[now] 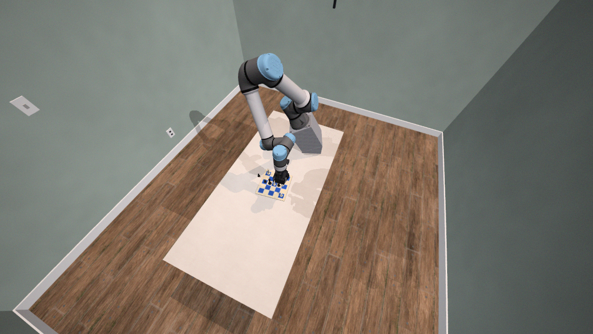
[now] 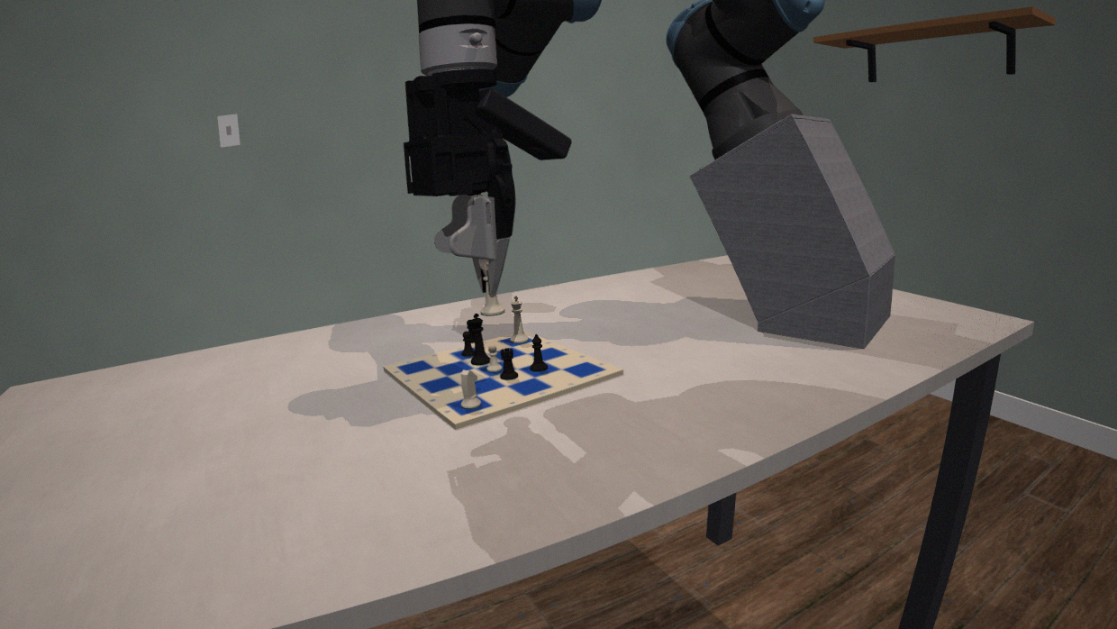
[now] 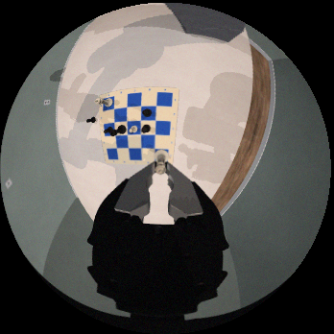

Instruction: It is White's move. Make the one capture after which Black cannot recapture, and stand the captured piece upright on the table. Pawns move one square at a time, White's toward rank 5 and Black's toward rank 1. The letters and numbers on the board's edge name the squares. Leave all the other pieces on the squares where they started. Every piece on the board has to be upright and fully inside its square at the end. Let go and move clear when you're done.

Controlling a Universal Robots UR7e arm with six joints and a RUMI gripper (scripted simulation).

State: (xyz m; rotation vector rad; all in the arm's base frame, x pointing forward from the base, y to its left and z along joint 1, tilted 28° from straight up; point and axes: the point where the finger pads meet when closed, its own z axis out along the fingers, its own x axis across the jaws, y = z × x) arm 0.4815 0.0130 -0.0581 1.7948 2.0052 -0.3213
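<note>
The claw [image 1: 280, 183] [image 2: 487, 287] [image 3: 160, 162] is pinching a white piece [image 2: 491, 305] [image 3: 160, 155], whose pale foot sticks out below the tips; I can't make out its kind from here. It seems to be held up off the board [image 1: 269, 197] [image 2: 424, 402] [image 3: 176, 115], so the likely job is choosing its square and setting it down. If the grip slips, or the piece has tilted in the tips, it could land on the edge of its foot and topple. Below it sits a crowd: the white pawn [image 1: 274, 183] [image 2: 493, 360] [image 3: 133, 129] has the black rook [image 1: 279, 185] [image 2: 508, 364] [image 3: 146, 129] on one side and the black king [image 1: 269, 182] [image 2: 478, 343] [image 3: 122, 130] on the other, with the black bishop [image 2: 537, 355] [image 3: 147, 112] close by. A low sideways swing, or tips spread too widely on release, could knock one over or push it across a line. The white king [image 1: 268, 172] [image 2: 516, 322] [image 3: 108, 102] and white knight [image 1: 281, 195] [image 2: 468, 390] stand at opposite corners, away from that bunch. Off the board, on the desk [image 1: 232, 232] [image 2: 234, 469] [image 3: 216, 62], is a small black piece [image 1: 258, 174] [image 3: 91, 120], probably the captured one; a careless retreat that way might tip it.
</note>
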